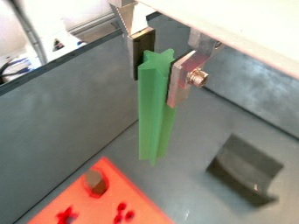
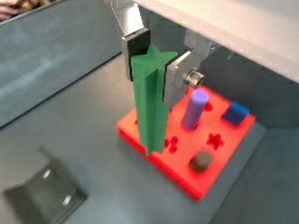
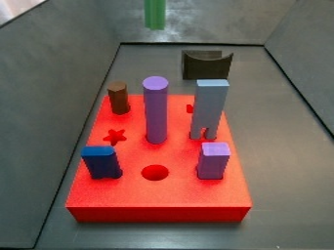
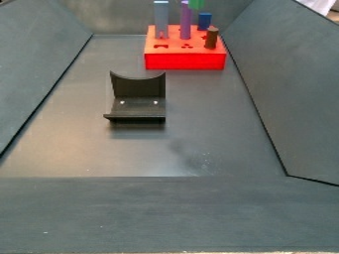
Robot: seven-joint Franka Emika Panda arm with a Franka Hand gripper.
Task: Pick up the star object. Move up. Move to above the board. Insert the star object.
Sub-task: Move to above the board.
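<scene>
Clearly the green star rod (image 1: 155, 105) sits clamped in the claw (image 1: 162, 61): in both wrist views its ridged top lies between the two silver finger plates (image 1: 184, 80), which press its sides, and the rest of its length hangs free below them. In a wrist view (image 2: 149, 96) the rod's lower end shows over the near edge of the red board (image 2: 181, 166), though whether it touches the board cannot be told from that angle. In a side view only the rod's lower tip (image 3: 154, 12) appears, at the top edge of the frame left of centre, well above the board (image 3: 156, 200); the claw itself is out of that frame. Standing on the board are a purple cylinder (image 3: 155, 109) near its middle, a tall light blue pillar (image 3: 210, 108) to the right of it, a short brown peg (image 3: 119, 97) at upper left, a blue block (image 3: 101, 161) at lower left and a small lilac block (image 3: 214, 160) at lower right; a star hole (image 3: 115, 137) and a round hole (image 3: 155, 173) lie open. Behind the board stands the dark fixture (image 3: 205, 63) on the grey bench (image 3: 294, 146). From the opposite side, the fixture (image 4: 137, 97) sits mid-frame with the board (image 4: 183, 55) beyond it, well apart.
</scene>
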